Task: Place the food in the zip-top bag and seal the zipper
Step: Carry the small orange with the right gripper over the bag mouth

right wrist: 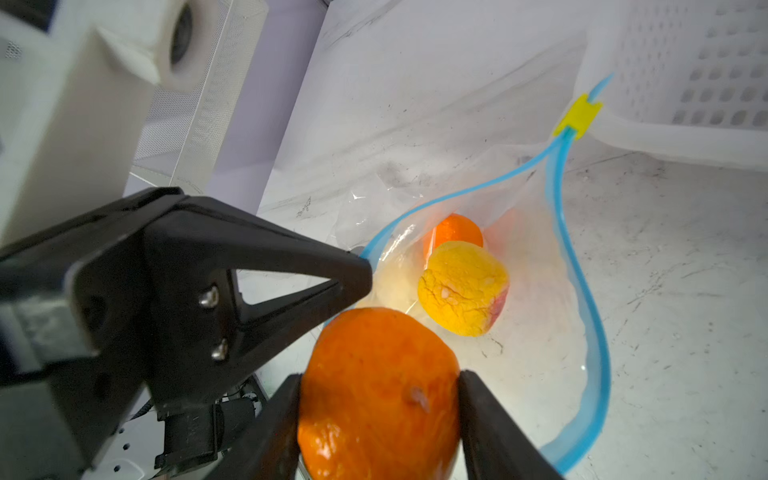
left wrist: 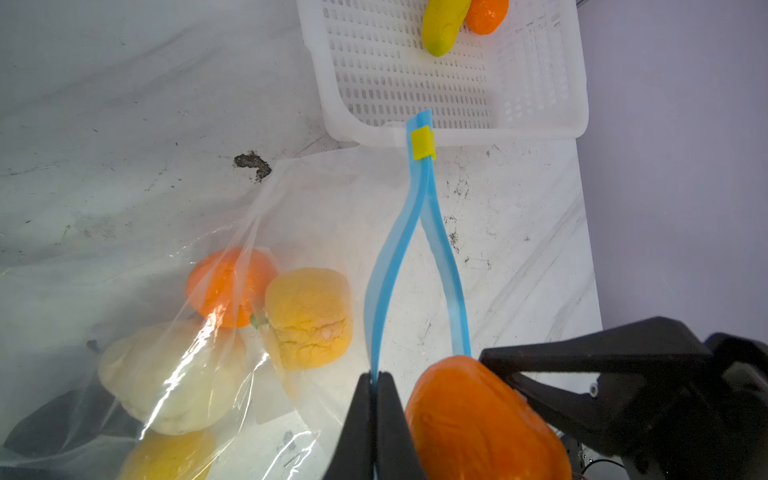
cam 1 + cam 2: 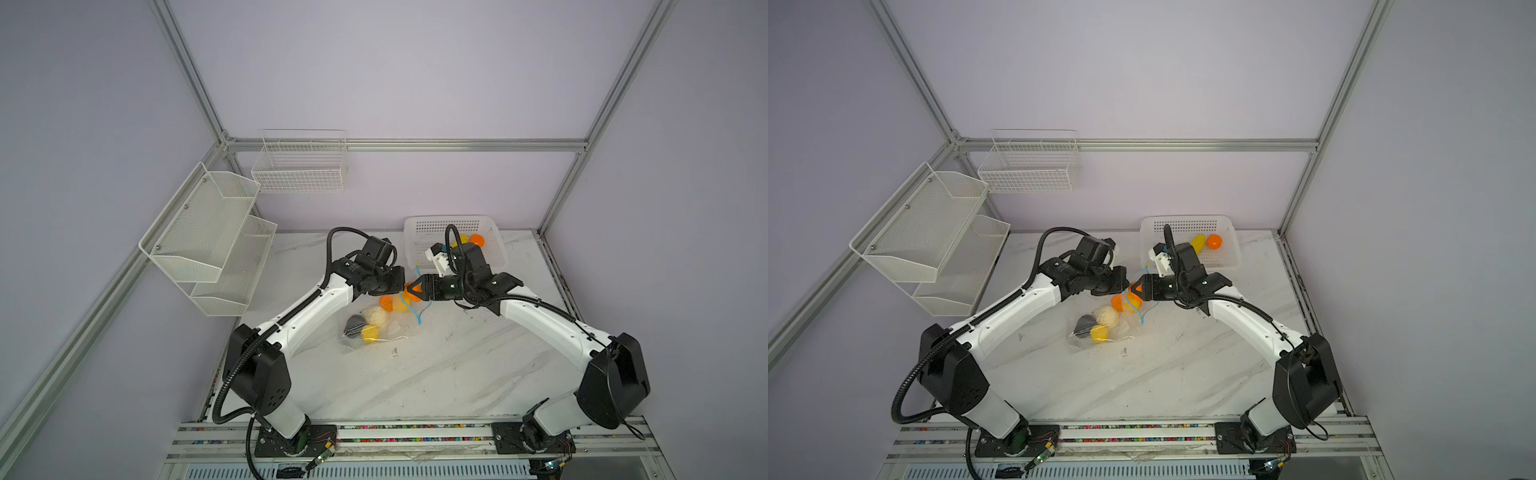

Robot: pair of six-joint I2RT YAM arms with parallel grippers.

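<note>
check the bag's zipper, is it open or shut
Open. On the zipper the two blue strips spread apart from the yellow slider, parked at the end by the white basket; the left gripper pinches one strip.

The zip-top bag [image 2: 332, 199] is clear, edged by a light-blue zipper [image 2: 420, 187] with a yellow slider [image 2: 423, 142]. Within it an orange ball [image 2: 224, 286], a yellow fruit [image 2: 309, 318], a cream bulb [image 2: 166, 374] and a dark grey lump [image 3: 354, 324] are seen. The held ball [image 1: 378, 395] is vivid orange. The perforated basket [image 2: 457, 135] is white; the counter [image 3: 415, 374] is white, veined grey.
</note>
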